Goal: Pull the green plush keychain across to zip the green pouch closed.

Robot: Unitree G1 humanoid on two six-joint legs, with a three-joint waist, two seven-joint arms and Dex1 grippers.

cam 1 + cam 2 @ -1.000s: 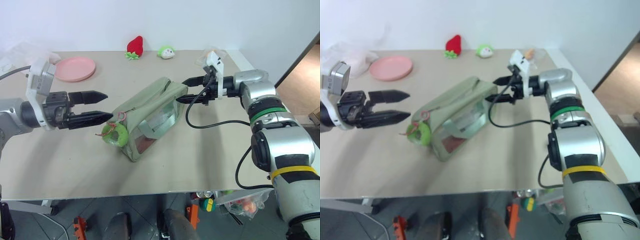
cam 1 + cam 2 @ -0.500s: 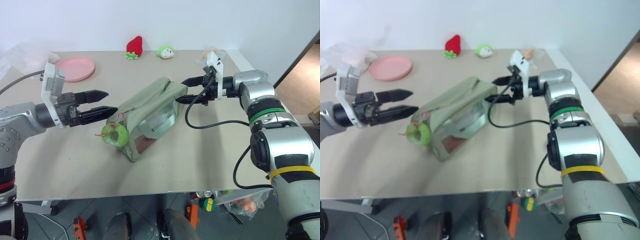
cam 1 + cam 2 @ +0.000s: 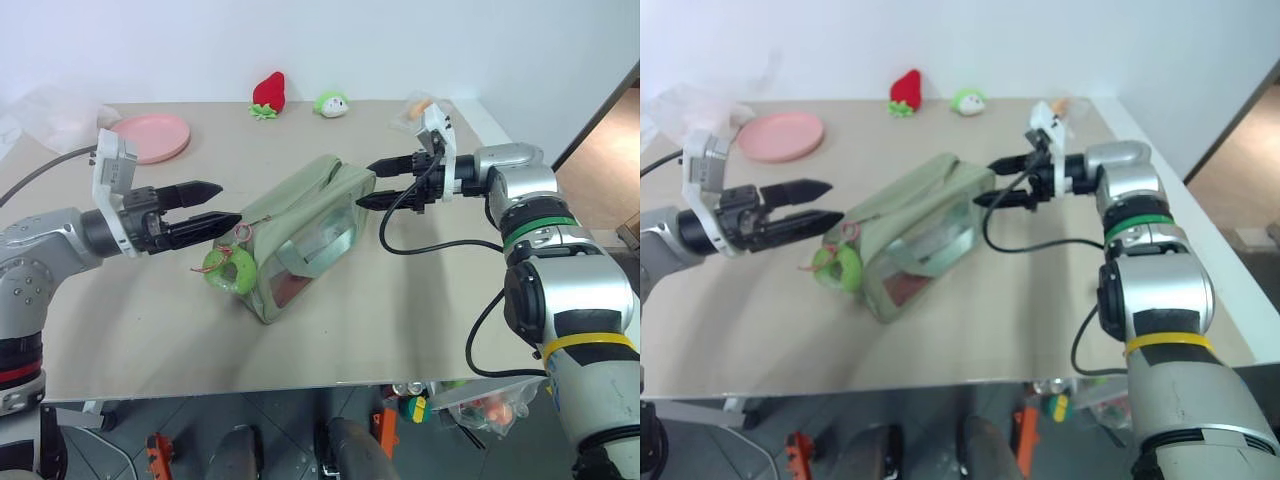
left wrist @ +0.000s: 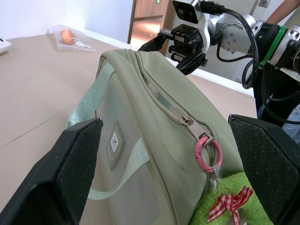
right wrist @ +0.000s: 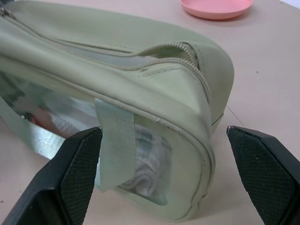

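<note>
Head views, pouch: the pale sage-green boxy fabric pouch with a clear plastic side window lies slantwise at the middle of the beige table.
Head views, keychain: the small lime-green fuzzy plush ring keychain hangs at the pouch's near-left end, below a pink clasp.
Head views, left gripper: the left gripper has its two black fingers spread apart and grasps nothing; its tips sit just beside the pouch's left end, above the keychain.
Head views, right gripper: the right gripper is likewise spread and empty, its tips close to the pouch's far-right end.
Head views, background: a pink plate, a red plush strawberry and a round green-and-white plush toy sit near the far edge.
Left wrist view: the zipper slider and pink ring clasp lie between the spread fingers, with the keychain's red-and-white bow below.
Right wrist view: the pouch's far end sits between the open fingers; the zipper teeth there look parted.
</note>
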